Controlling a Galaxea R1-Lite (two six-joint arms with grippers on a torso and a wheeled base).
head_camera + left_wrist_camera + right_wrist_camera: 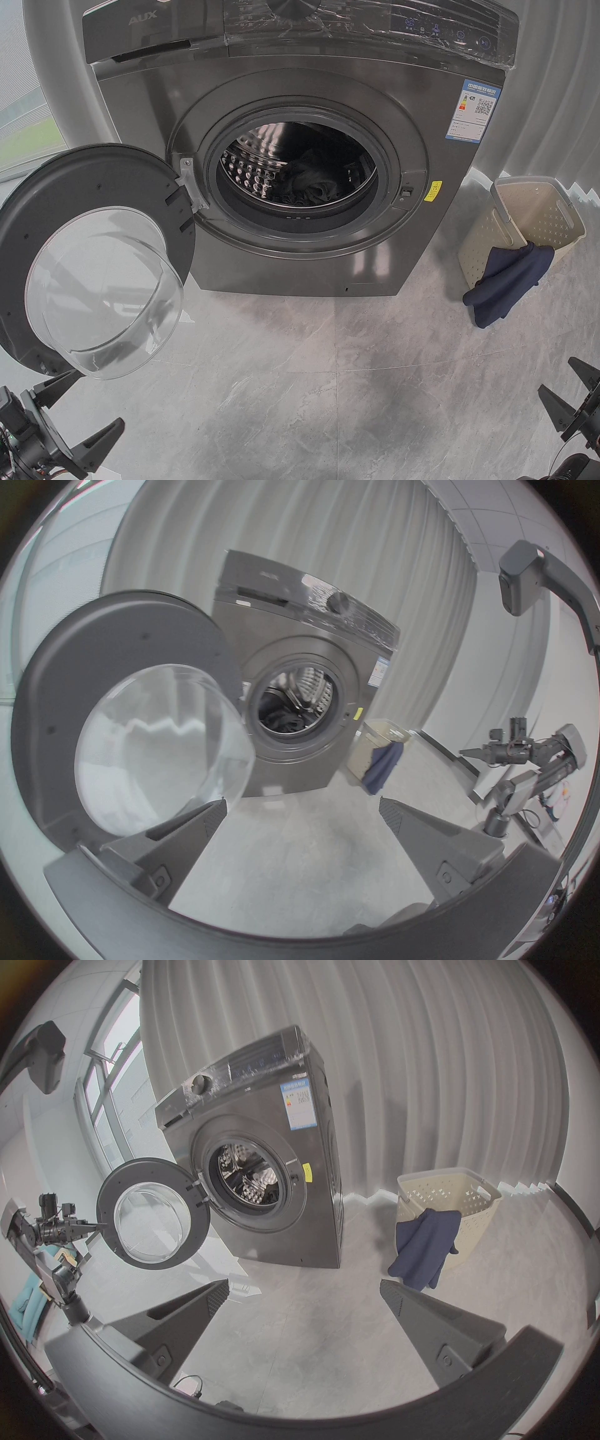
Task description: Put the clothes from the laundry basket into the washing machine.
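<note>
Hanging over the rim of the laundry basket at right, a navy garment is trailed onto the floor. A dark bundle is held in the drum of the washing machine, upper centre. A blue label and yellow sticker are fixed on its front. The left gripper, below the swung-open door, and the right gripper, lower right, are spread apart.
</note>
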